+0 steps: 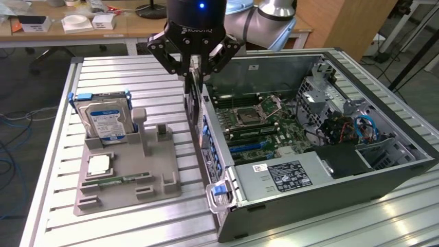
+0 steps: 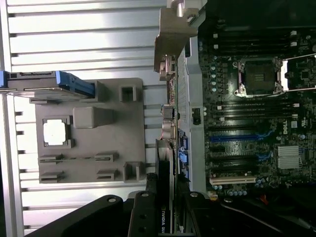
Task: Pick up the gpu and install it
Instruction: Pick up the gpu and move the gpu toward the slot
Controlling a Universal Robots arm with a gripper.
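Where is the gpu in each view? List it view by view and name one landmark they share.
Exterior view: the gpu hangs edge-on in the end effector, over the computer case wall nearest the gray holder.
Wrist view: the gpu runs edge-on between the gray holder and the motherboard, clamped by the end effector.
Shared landmark: the gray holder.

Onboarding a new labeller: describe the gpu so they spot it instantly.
Start at the open computer case. Over its wall facing the grey tray, the gripper clamps the gpu edge-on: a thin dark card marked NVIDIA, unlike the boxy blue-labelled hard drive.
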